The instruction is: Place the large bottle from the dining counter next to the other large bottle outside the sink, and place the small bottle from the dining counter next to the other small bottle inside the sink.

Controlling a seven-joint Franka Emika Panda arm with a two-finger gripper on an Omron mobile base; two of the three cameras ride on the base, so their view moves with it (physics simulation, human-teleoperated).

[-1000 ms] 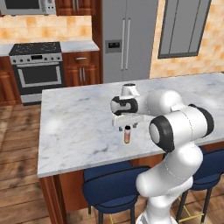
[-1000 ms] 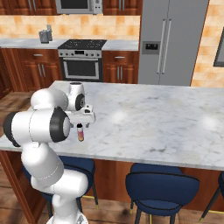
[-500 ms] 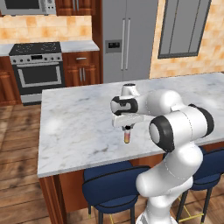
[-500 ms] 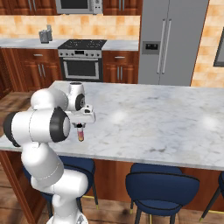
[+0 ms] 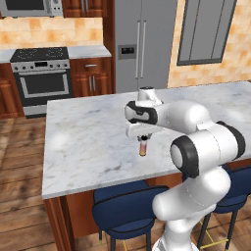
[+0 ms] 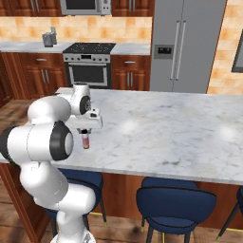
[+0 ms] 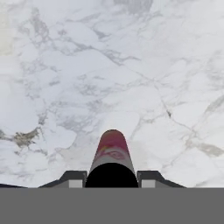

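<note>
**Small bottle pinched at the cap, lift just begun**

Pincer (image 5: pixel 143 138) pressed together on the small bottle (image 5: pixel 143 147), gripping at the dark cap from above. Bottle upright just above the table (image 5: pixel 88 142), near the front edge, roughly mid-length of the marble top. Seen likewise from the right base camera: pincer (image 6: pixel 85 131) over bottle (image 6: pixel 86 141), table (image 6: pixel 166 133) stretching away toward the fridge side. From the hand camera, bottle (image 7: pixel 112 153) running straight down from between the fingertips (image 7: pixel 72 178), its base apparently just above the marble (image 7: pixel 65 65).

Risks, as judged from here:
- Grip high on a narrow cap, so likely swing or slip of the pale body as it rises, more so during any fast sweep or base drive.
- Possible tilt in the jaws if the hold is off-centre, leaving the bottle crooked for set-down in the sink.
- Low carry across the table: chance of clipping the marble with the bottle's foot.
- Arm folded close over the table edge; awkward reach, perhaps a knock against the top when pulling back.

Hard to make out:
- Actual contact between pads and cap hidden by the hand's body in both base views.
- How far the base clears the marble, not resolvable.
- Label detail on the body blurred.
</note>
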